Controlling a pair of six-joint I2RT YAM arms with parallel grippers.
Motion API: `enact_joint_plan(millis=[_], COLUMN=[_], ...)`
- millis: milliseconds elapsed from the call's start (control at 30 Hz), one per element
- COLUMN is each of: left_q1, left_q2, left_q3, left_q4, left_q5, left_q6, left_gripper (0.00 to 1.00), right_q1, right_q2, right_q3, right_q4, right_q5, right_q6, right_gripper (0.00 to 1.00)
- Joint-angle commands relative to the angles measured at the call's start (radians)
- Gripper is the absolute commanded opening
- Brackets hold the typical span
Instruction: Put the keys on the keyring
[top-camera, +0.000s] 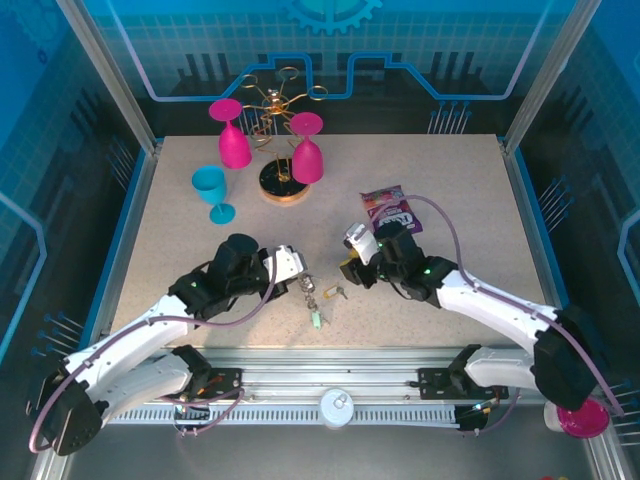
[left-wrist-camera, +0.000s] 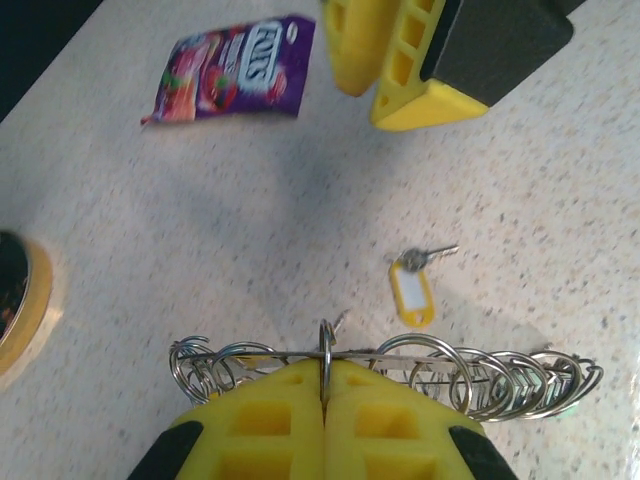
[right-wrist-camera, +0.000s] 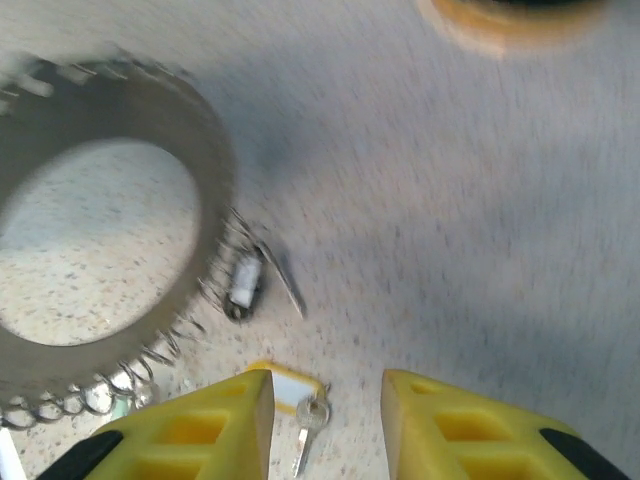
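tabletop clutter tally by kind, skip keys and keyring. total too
Goblets: 3, the pink goblets and the blue goblet
Gold wire rack: 1
Snack packet: 1
Total: 5

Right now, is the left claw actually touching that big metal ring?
Touching. The left wrist view shows the left gripper pinched shut on the edge of the keyring, with the metal clamped between its yellow fingertips.
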Motion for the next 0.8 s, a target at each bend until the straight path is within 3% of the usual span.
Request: enact_joint_plan(millis=[0,133,333,767], left_q1=[-0.004,-0.004,-0.003,-0.003], left_q2=[-0.023,-0.020,-0.023,-0.017], left_q3=[0.032,0.018,0.000,-0.012], left_q4=[-0.114,-0.092,-0.057,-0.043], left_q5=[-0.075,-0.086,-0.069,-0.051], left_q6=[-0.030,-0.032,-0.025,-0.016], left_gripper=[0.00,0.00,0.00,0.00], right_q1=[0.015,0.030,0.079,0.123], right_q2=[0.102,0.227,0.359,0.548], right_q3=[0.101,0.187,0.271,0.425], right_q4=[-0.206,-0.316,-0.346,-0.487], right_q5=[0.111,0.061,0.039,0.152], right_q6=[0.296,0.398,0.436,0.386], right_gripper=[0.29,0.31,0.35,0.31])
